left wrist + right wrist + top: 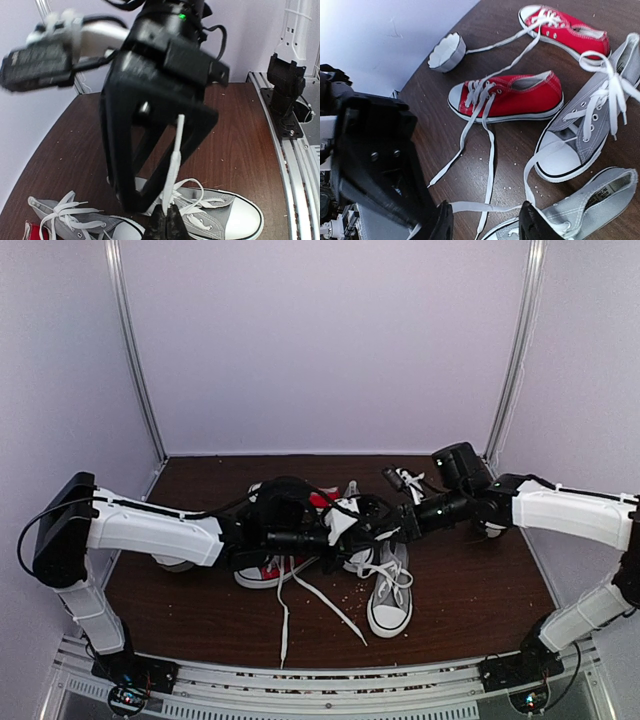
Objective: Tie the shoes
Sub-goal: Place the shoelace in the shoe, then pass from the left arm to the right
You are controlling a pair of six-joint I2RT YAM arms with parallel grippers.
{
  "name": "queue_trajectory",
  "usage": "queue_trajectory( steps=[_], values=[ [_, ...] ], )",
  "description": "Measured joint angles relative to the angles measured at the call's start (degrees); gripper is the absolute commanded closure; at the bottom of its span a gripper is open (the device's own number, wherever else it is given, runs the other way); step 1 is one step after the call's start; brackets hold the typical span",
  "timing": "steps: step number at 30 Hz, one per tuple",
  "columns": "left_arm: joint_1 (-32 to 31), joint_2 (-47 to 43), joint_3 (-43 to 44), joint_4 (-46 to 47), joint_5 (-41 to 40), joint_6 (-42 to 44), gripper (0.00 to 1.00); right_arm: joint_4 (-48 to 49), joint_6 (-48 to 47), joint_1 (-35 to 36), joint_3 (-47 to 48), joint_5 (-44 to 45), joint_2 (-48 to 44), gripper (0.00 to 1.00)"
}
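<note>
Left fingers [157, 229] pinch a white lace [174, 160] above grey shoes [225, 210].

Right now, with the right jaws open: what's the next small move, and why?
Probably close the right jaws on the white lace running between them; they stand open, one either side of it. The left jaws are shut on a lace end over a grey sneaker, so a second grip looks like what's missing.

A dark brown wooden counter [480, 590] sits between pale lilac walls [330, 340], with metal posts [135, 350] in the back corners.
</note>
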Motion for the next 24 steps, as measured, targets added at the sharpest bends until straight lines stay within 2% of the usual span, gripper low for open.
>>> queue_trajectory(
  steps=[6, 11, 19, 21, 24],
  values=[
    [0.0, 1.9, 4.1, -1.7, -4.7, -1.6, 1.0, 4.6, 0.0, -5.4, -7.4, -3.6, -11.6, 0.55],
    [0.0, 3.0, 6.2, -4.3, -7.4, -3.1, 1.0, 9.6, 0.9, -5.7, -14.1, -4.9, -17.6, 0.52],
    [0.0, 3.4, 6.6, -4.7, -7.3, -4.0, 1.0, 27.8, 9.9, -5.7, -20.4, -5.6, -17.2, 0.46],
    [0.0, 3.5, 6.6, -4.7, -6.7, -3.9, 1.0, 32.0, 12.5, -5.7, -20.6, -5.7, -15.0, 0.51],
    [0.0, 4.0, 7.0, -4.8, -6.1, -3.9, 1.0, 38.1, 15.7, -5.6, -20.6, -6.3, -11.6, 0.69]
  ],
)
